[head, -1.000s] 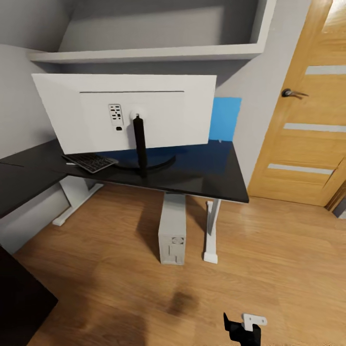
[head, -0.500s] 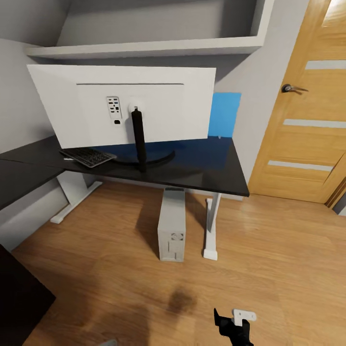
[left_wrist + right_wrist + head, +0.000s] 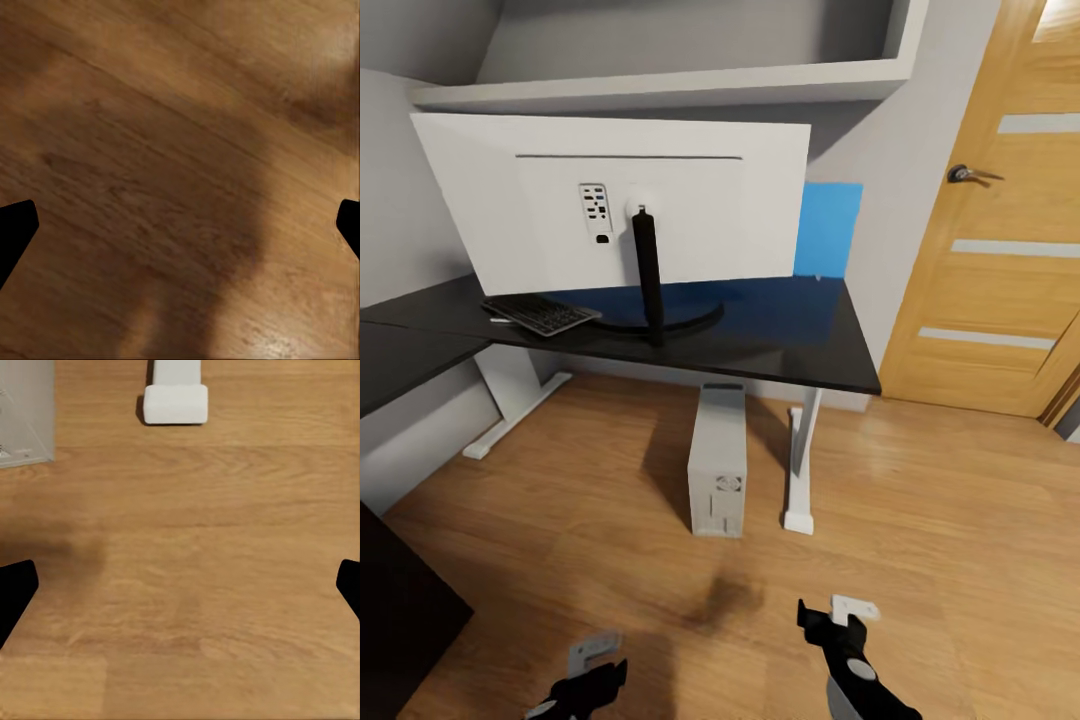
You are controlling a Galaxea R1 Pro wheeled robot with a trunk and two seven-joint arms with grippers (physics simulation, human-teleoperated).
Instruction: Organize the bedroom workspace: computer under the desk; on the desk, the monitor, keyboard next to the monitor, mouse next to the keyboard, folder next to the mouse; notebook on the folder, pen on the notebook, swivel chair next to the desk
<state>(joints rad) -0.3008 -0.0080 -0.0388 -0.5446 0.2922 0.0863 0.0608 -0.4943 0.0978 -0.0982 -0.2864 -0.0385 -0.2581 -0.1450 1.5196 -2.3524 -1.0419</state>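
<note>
The monitor (image 3: 610, 200) stands on the black desk (image 3: 800, 355) with its white back toward me. The keyboard (image 3: 540, 313) lies beside its stand. The white computer (image 3: 718, 470) stands on the floor under the desk, and its corner (image 3: 22, 412) shows in the right wrist view. A bright blue flat rectangle, by its look the folder (image 3: 828, 228), stands upright against the wall at the desk's far edge. My left gripper (image 3: 585, 675) (image 3: 180, 225) and right gripper (image 3: 830, 620) (image 3: 180, 585) hang open over the bare floor, well short of the desk. The swivel chair, mouse, notebook and pen are out of view.
A wooden door (image 3: 1000, 250) with a lever handle (image 3: 965, 174) is at the right. A grey shelf (image 3: 660, 95) hangs above the monitor. The desk's white leg foot (image 3: 797, 520) (image 3: 175, 401) stands beside the computer. Dark furniture (image 3: 400, 620) fills the lower left corner.
The whole view has shifted, so the camera moved. My left gripper has come into the picture at the bottom, and the right gripper shows higher and further left.
</note>
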